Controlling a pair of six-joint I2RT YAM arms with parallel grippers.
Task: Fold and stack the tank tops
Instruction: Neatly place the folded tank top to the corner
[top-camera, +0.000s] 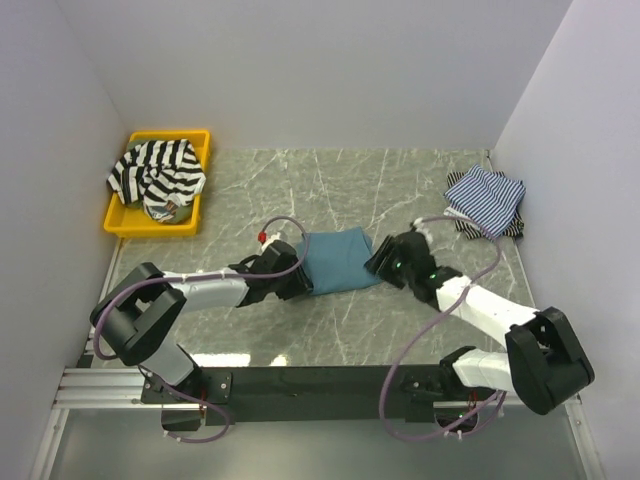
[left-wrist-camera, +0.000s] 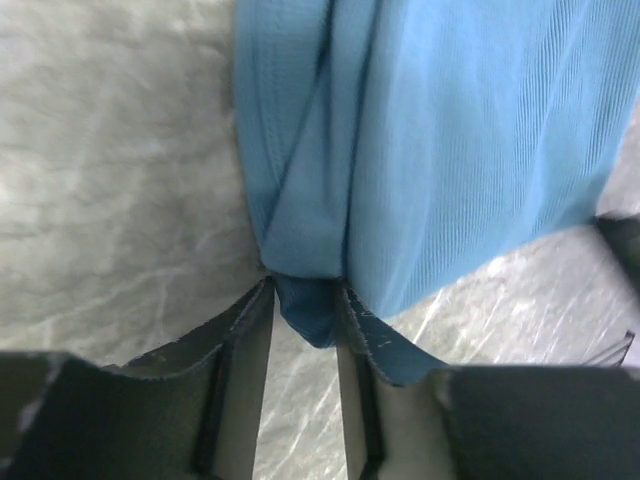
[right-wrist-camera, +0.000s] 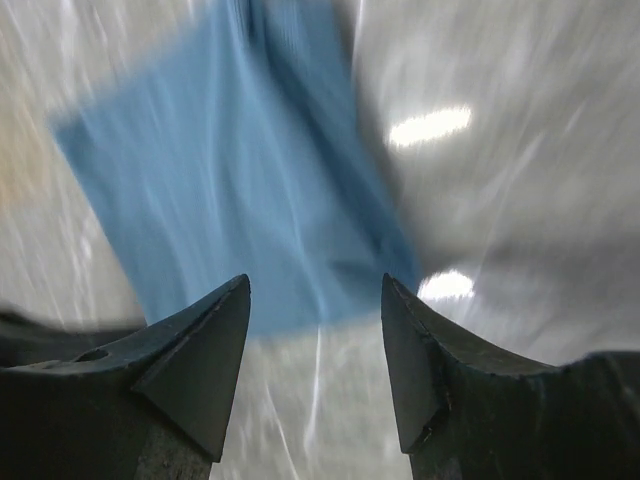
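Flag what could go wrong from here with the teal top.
Left gripper pinches only a bunched corner of the teal top; pulling could drag the fold open. Right gripper is open over it, holding nothing, so the other side may slide or crumple.

a robot lab cell: white partition walls (top-camera: 300, 70) enclose a marble-look table (top-camera: 380, 190).

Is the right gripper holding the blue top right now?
No, the right gripper stands open with nothing in its jaws; the blue top lies on the table beyond them.
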